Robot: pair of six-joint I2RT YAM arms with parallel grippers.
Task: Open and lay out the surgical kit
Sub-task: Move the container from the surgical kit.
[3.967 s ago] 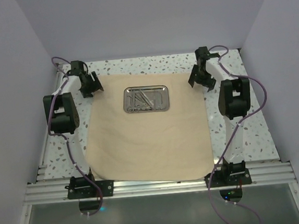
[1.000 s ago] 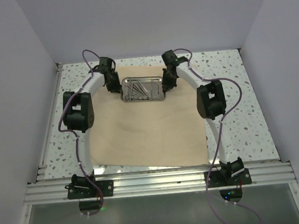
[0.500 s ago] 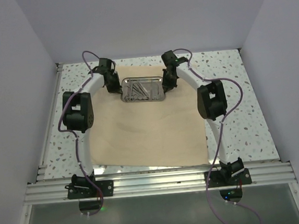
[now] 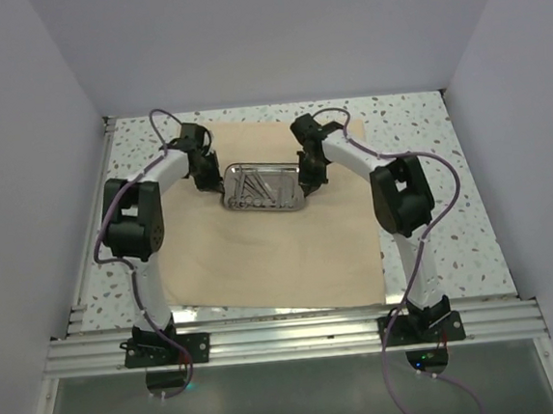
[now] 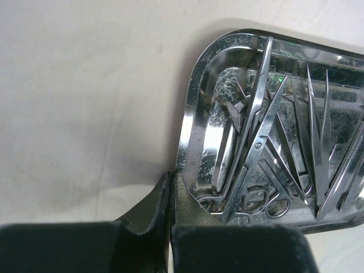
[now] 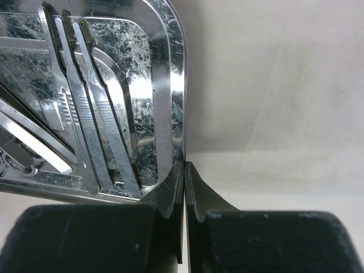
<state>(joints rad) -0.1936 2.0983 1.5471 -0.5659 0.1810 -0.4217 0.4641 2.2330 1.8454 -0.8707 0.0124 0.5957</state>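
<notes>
The beige cloth wrap [image 4: 280,250] lies spread flat on the table. On its far half is the shiny steel tray [image 4: 261,187], holding several thin silvery instruments [image 5: 267,142]. My left gripper [image 4: 218,180] is shut on the tray's left rim [image 5: 190,114], one finger inside and one outside [image 5: 172,175]. My right gripper [image 4: 305,177] is shut on the right rim [image 6: 176,85], its tips [image 6: 185,165] pinched together at the edge. Tweezer-like instruments [image 6: 85,125] lie just inside that rim.
The speckled tabletop [image 4: 416,137] shows to the left, right and back of the cloth. Plain walls [image 4: 261,34] close in the table on three sides. An aluminium rail [image 4: 288,337] with both arm bases runs along the near edge.
Both grippers have closed on the tray's rims. The tray has shifted toward the near side with them, and both elbows have swung outward.
</notes>
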